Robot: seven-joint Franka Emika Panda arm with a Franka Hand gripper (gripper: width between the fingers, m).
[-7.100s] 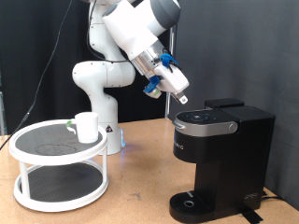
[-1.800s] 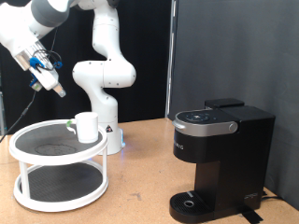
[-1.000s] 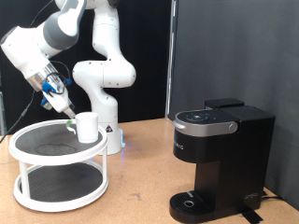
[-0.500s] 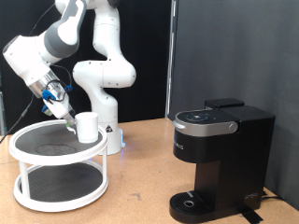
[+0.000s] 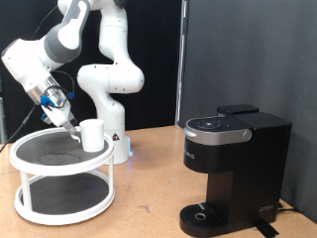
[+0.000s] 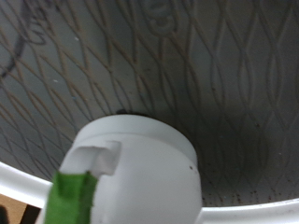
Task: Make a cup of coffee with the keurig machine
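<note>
**Jaws positioning at the plain white cylindrical mug on the upper tier of the white two-tier round rack**

The gripper [image 5: 67, 123] is hovering just beside the mug [image 5: 92, 135], which is standing upright on the rack [image 5: 30, 164] directly ahead of the jaws; jaw opening cannot be told from either view. The wrist view is showing the mug [image 6: 131, 177] close below, over the rack's dark patterned mat [image 6: 215, 65]. The black boxy single-serve coffee maker [image 5: 236, 169] is sitting well apart on the wooden bench [image 5: 149, 198]. Judgement: the mug is rigid, light, smooth-glazed and breakable; wall or rim grasping is probably suiting it best.
</note>
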